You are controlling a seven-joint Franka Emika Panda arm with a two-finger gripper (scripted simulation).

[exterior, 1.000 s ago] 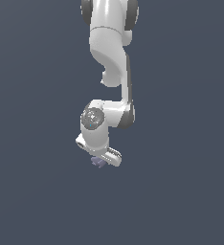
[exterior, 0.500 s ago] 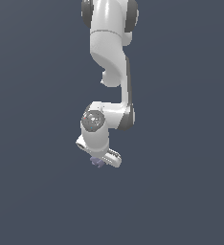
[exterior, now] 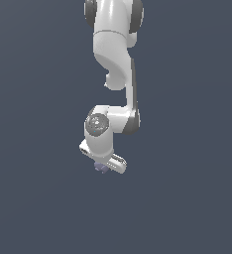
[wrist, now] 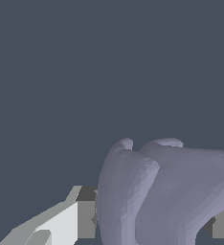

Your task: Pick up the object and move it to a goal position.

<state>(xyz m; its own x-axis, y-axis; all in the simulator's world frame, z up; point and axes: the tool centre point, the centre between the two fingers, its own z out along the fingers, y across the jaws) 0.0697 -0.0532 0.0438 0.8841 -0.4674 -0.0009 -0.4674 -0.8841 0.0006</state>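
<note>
The white arm [exterior: 115, 64] reaches down from the top of the exterior view, its pincer [exterior: 104, 167] low in the middle of the scene. The pincer is clenched on the lavender-grey lump [wrist: 166, 191], which sits between the fingers [wrist: 78, 217]; in the exterior view the lump [exterior: 101, 167] peeks out beneath the hand.

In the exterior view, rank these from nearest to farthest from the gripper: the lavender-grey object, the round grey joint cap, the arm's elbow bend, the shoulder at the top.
1. The object: right at the gripper, under the hand.
2. The round grey joint cap: just above, on the wrist.
3. The elbow bend: higher, mid-arm.
4. The shoulder: farthest, at the top edge.
</note>
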